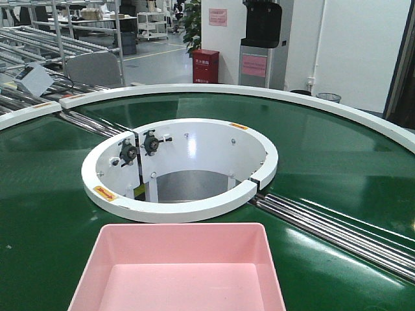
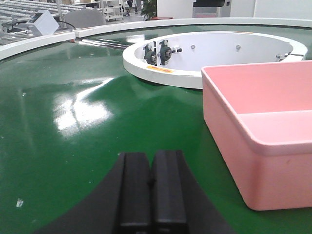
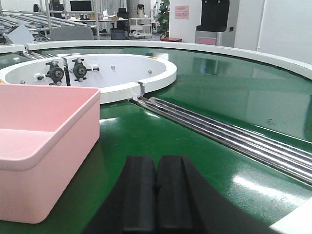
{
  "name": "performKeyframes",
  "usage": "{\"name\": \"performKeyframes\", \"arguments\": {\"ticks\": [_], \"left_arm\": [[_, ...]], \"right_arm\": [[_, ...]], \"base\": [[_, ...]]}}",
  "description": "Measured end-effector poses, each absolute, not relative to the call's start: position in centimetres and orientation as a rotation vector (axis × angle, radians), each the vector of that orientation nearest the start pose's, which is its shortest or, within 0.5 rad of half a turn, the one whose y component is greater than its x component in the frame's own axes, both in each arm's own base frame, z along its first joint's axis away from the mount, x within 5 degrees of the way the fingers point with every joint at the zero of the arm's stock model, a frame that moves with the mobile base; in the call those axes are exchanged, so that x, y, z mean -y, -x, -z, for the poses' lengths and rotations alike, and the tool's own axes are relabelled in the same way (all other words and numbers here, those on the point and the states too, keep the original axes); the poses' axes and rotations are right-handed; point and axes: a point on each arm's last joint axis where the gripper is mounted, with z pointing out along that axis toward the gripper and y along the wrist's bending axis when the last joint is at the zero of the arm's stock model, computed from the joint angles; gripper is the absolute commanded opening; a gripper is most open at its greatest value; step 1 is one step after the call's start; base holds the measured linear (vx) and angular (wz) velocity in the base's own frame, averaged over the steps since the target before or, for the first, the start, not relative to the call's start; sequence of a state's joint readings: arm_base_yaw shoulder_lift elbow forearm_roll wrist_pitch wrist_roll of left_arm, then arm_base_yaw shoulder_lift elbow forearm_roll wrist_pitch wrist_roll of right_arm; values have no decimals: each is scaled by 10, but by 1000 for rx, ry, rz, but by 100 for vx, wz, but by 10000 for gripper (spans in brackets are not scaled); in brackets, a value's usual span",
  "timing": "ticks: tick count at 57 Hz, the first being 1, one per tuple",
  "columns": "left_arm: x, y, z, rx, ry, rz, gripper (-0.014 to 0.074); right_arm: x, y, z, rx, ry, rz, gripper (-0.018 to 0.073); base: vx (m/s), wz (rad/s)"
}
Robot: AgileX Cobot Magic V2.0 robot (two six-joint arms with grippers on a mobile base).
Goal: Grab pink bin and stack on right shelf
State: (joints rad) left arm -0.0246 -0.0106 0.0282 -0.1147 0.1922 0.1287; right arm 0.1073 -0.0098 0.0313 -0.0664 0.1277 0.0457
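Note:
The pink bin rests on the green belt at the bottom centre of the front view, empty. In the left wrist view the pink bin sits to the right of my left gripper, whose two black fingers are pressed together, holding nothing. Seen from the right wrist, the pink bin lies to the left of my right gripper, also shut on nothing. Both grippers hover low over the belt, apart from the bin. The right shelf is out of view.
A white ring around a round opening sits beyond the bin. Steel rollers cross the green conveyor belt at right. A white outer rim curves behind. Racks stand at the far left.

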Motion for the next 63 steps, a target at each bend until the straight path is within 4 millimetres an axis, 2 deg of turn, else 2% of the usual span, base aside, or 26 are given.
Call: {"name": "performKeyframes", "arguments": {"ticks": [37,46,54,58,63], "left_arm": [[3,-56,-187,-1689,-51,25,-8],[2,-57,-195,-1604,-41,17,-8],[0,-55,-215,-1374,41,58,-8],[-3,-50,-238,-1228,100,108,-8],[-3,-38,-278,-1111,109,135,-8]], "right_arm": [[-5,-57,-192,-1629,98,-60,-8],[-6,-57,-196,-1586,97,-63,-8],[-7,-55,-213,-1388,95,-78,-8],[-7,-52,-228,-1273,93,-85,-8],[-6,-44,-262,-1195,86,-84,-8]], "base": [[0,0],[0,0],[0,0],[0,0],[0,0]]}}
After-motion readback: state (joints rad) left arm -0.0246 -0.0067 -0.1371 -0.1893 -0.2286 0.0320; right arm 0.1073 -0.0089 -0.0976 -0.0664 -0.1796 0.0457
